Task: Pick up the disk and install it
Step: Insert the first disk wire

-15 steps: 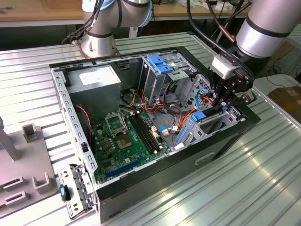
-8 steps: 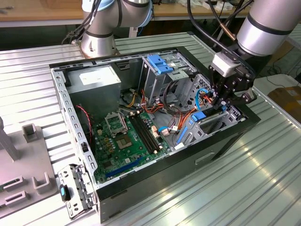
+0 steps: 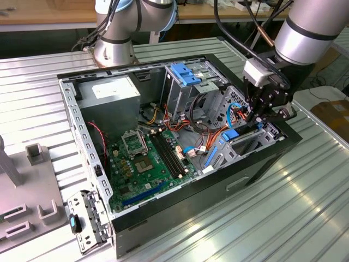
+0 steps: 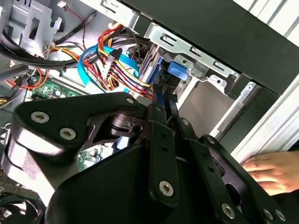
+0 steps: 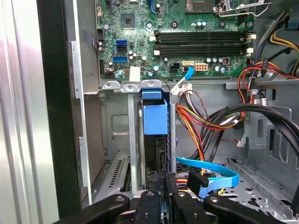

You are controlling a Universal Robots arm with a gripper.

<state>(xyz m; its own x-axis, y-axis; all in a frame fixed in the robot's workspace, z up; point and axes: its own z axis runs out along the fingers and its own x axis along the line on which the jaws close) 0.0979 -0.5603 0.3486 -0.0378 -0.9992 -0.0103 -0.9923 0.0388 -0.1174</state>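
Disk (image 5: pixel 154 122) sits upright in a metal drive bay (image 5: pixel 112 140) at the PC case's (image 3: pixel 180 204) corner, w/ bright blue rail/end tab on top and dark body showing below; its blue tab also shows in second wrist view (image 4: pixel 177 71) and ext. view (image 3: pixel 230 135). Gripper (image 5: pixel 163 186) is right at the disk's near edge, fingers (image 4: pixel 161 121) nearly together, pinched on that thin edge. A person's hand (image 4: pixel 271 170) rests on the table (image 3: pixel 305 185) beside the case.
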